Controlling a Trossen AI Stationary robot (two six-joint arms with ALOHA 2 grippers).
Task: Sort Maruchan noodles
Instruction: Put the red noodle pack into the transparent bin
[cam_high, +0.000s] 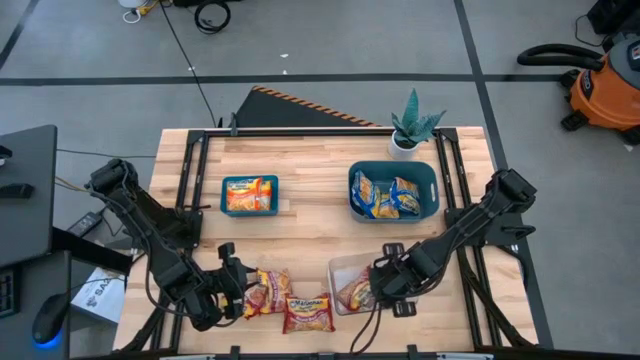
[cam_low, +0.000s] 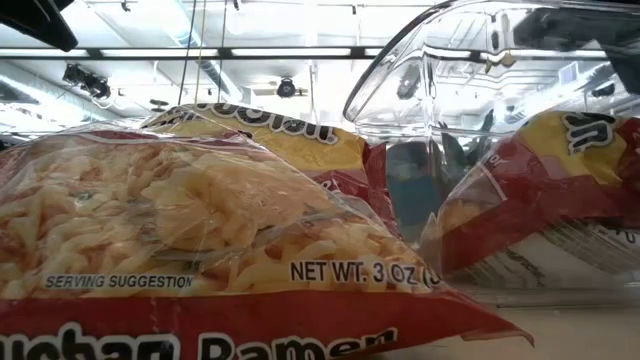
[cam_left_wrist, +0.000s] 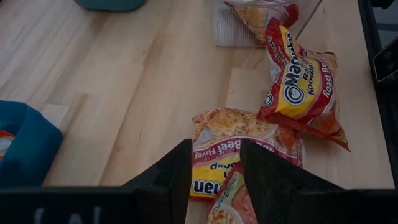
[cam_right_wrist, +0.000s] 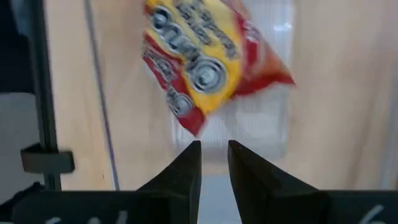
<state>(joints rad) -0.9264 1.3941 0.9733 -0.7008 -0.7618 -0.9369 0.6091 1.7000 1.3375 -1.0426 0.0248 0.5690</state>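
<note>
Red-and-yellow noodle packet (cam_left_wrist: 214, 163) lies between the left gripper's (cam_left_wrist: 214, 171) parted fingers (nothing clamped); right gripper (cam_right_wrist: 214, 163), unclenched, faces another packet (cam_right_wrist: 208, 59) in the clear container (cam_high: 340, 268).

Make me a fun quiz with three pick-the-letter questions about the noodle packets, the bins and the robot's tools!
1. Where is the potted plant?
A. far edge of the table, by the right teal bin
B. inside the clear container
C. on the floor

2. How many teal bins are on the table?
A. one
B. two
C. four

3. What state is the left tool in?
A. shut on a blue packet
C. out of view
B. open above a red-and-yellow packet

Answers:
1 A: the high view shows the plant just behind the right teal bin.
2 B: one left teal bin holds an orange packet, the right one holds blue-and-yellow packets.
3 B: the left wrist view shows a gap between its fingers, with a red-and-yellow packet below.
</note>
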